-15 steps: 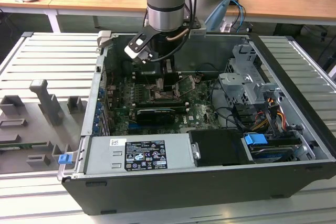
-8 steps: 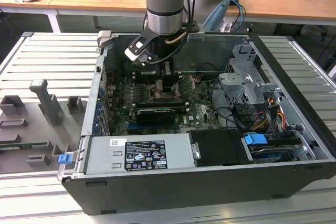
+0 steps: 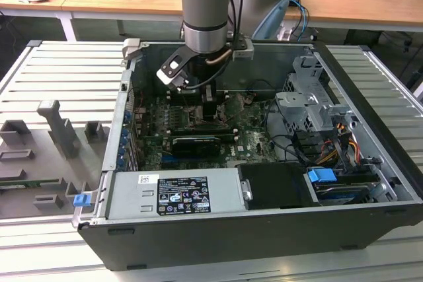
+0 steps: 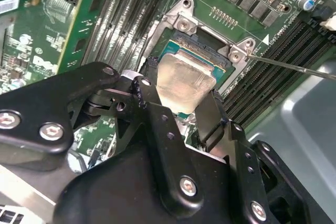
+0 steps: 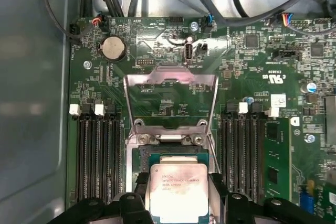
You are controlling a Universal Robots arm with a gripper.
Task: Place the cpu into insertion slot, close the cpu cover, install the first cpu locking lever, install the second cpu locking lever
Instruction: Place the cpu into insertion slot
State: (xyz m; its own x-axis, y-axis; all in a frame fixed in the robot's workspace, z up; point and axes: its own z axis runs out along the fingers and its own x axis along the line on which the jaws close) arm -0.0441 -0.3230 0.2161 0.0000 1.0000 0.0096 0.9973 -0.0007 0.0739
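The black two-fingered pincer (image 4: pixel 181 90), upper centre in the exterior view, grips the flat silvery-beige square cpu (image 4: pixel 186 74) right over the silver-rimmed insertion slot (image 4: pixel 202 45). The hinged silver cpu cover (image 5: pixel 170 98) stands open.

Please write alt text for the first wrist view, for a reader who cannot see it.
The gripper holds the cpu at the insertion slot on a green circuit board. The cpu cover is swung open beside the slot, with black memory slots on both sides.
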